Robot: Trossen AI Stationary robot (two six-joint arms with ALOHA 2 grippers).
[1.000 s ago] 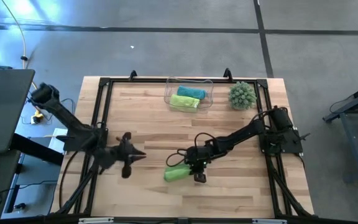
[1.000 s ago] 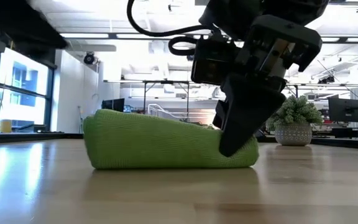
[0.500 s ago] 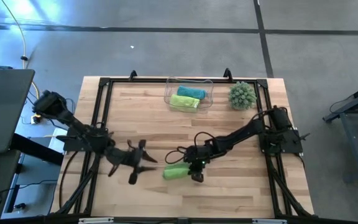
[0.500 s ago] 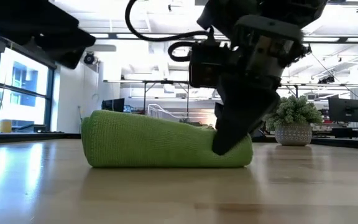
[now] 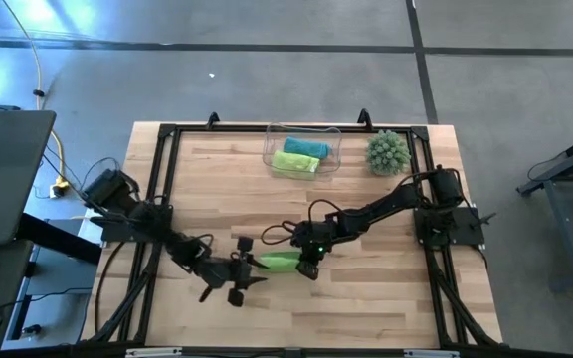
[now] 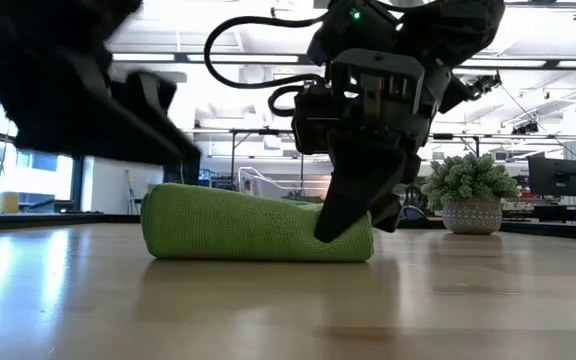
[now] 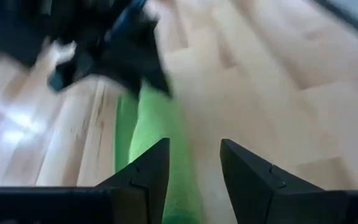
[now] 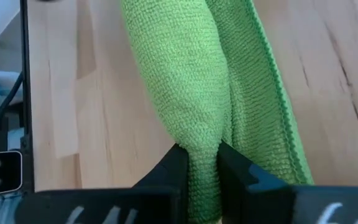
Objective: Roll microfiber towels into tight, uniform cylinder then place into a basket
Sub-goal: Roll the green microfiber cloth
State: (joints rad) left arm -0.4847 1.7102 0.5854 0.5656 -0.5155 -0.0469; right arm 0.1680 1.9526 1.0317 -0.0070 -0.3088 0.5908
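Basket (image 5: 331,159), far tabletop (image 5: 366,298) edge: holds two rolled towels, one teal (image 5: 306,148), one lime (image 5: 296,163); done. Third lime towel (image 5: 279,262), mid-tabletop: rolled, not yet binned. Right pincer (image 8: 199,163) clenched on its end. Left pincer (image 7: 194,168) released, fingers apart at the opposite end. Remaining: carry the last roll to the basket.

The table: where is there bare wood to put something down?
Bare wood lies along the table's near edge and in the far-left corner beside the basket. The middle is crowded: the right gripper pinches the rolled green towel and the left gripper closes in.
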